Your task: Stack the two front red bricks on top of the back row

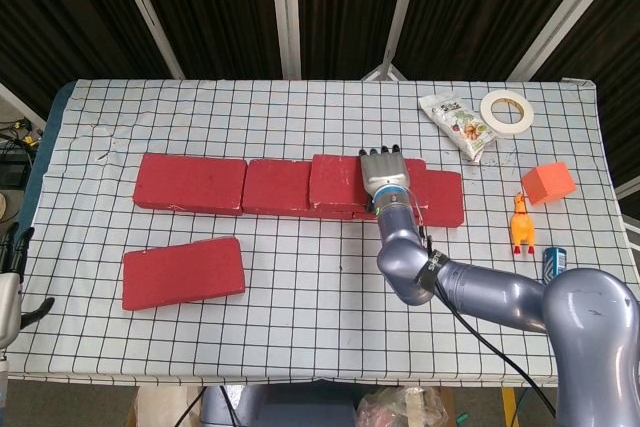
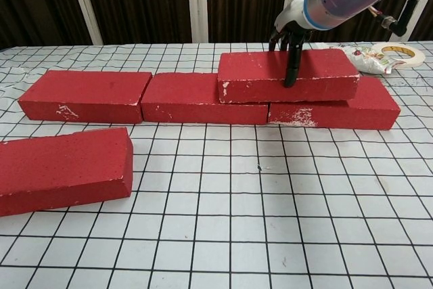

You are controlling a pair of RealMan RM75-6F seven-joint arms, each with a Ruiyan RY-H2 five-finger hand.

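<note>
The right hand (image 1: 383, 169) is gripping the stacked red brick (image 2: 287, 76), sitting atop the back row (image 1: 240, 185) (spanning its middle and right bricks). The other front brick (image 1: 183, 272) is lying at 8 o'clock. The left hand (image 1: 12, 292) is barely showing; its grasp I cannot tell.

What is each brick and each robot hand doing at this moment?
Stacked brick: lies on the back row, bridging two bricks.
Back row: three bricks in line on the table.
Front brick: alone on the table, not stacked.
Right hand: grips the stacked brick.
Left hand: at the table edge, state unclear.
</note>
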